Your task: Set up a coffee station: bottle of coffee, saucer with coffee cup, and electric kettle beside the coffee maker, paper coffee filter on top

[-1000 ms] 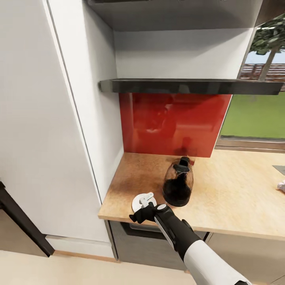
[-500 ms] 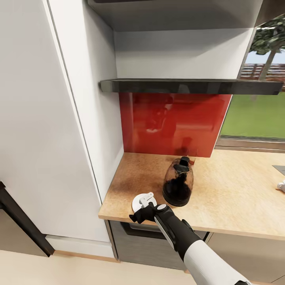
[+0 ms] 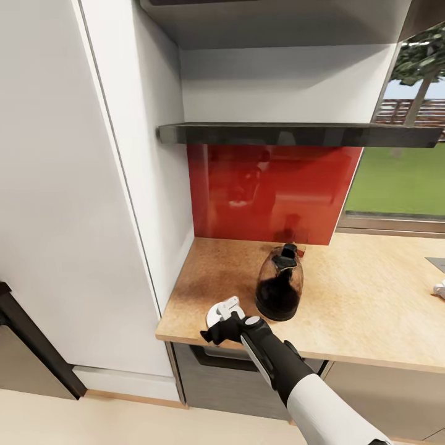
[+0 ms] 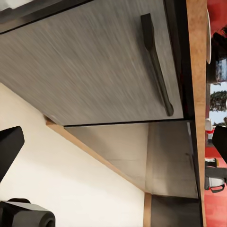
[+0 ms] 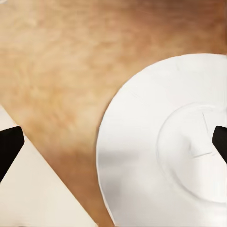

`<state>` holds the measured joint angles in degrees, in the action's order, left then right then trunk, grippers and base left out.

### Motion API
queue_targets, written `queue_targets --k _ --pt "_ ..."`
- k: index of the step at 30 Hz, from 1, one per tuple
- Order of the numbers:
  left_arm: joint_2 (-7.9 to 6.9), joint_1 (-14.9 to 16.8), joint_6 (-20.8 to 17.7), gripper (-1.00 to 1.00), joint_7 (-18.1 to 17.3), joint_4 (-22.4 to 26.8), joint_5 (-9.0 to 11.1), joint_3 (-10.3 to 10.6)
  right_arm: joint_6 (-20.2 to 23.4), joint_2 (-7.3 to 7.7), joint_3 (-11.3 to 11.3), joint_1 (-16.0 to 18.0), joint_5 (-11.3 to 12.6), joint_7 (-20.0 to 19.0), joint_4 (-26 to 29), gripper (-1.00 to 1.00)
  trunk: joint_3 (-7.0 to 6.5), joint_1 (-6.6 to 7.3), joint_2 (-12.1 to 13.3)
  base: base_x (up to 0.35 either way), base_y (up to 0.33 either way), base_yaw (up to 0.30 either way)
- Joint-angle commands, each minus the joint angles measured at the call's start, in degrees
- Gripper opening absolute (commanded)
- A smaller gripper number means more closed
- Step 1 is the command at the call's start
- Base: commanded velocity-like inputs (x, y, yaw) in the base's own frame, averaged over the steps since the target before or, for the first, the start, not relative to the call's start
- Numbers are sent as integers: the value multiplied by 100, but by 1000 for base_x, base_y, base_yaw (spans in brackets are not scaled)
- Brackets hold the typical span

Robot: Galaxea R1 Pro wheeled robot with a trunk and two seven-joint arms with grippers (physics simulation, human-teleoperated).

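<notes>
right gripper [image 3: 227, 312] hangs with jaws apart over the saucer [image 3: 214, 314], which lies flat near the surface [image 3: 371, 296] edge; beside it the electric kettle [image 3: 279, 283] stands upright.

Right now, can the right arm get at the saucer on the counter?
Probably yes: the right gripper hangs just over the saucer near the countertop edge, nothing between them; the coffee maker stands aside.

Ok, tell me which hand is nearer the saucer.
Right. The right hand hangs just above the saucer at the counter's front edge. The left hand is lower, in front of the cabinet drawer below the countertop.
</notes>
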<state>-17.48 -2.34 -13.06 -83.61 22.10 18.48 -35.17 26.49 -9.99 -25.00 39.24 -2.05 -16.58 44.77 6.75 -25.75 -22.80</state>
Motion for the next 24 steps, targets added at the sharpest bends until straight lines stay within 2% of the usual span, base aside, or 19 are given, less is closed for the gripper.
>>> queue_targets --k 1,8,12,19,24 --pt "3 -3 -59 100 -15 8 14 5 -24 -1 1 5 -23 -21 19 100 11 -4 -12 0 0 0" --pt "7 -3 -52 100 -15 5 9 10 -369 -1 4 5 -23 -21 73 100 11 -4 -12 0 0 0" --pt "15 -3 -48 100 -15 5 7 13 -394 -1 9 5 -35 39 419 100 11 -4 -12 0 0 0" --pt "22 3 -47 100 -14 10 12 31 -387 -1 4 5 -45 838 961 100 11 -4 -12 0 0 0" --pt "66 29 -33 100 -122 139 34 58 -368 -1 17 5 -44 973 1060 100 11 -4 -12 0 0 0"
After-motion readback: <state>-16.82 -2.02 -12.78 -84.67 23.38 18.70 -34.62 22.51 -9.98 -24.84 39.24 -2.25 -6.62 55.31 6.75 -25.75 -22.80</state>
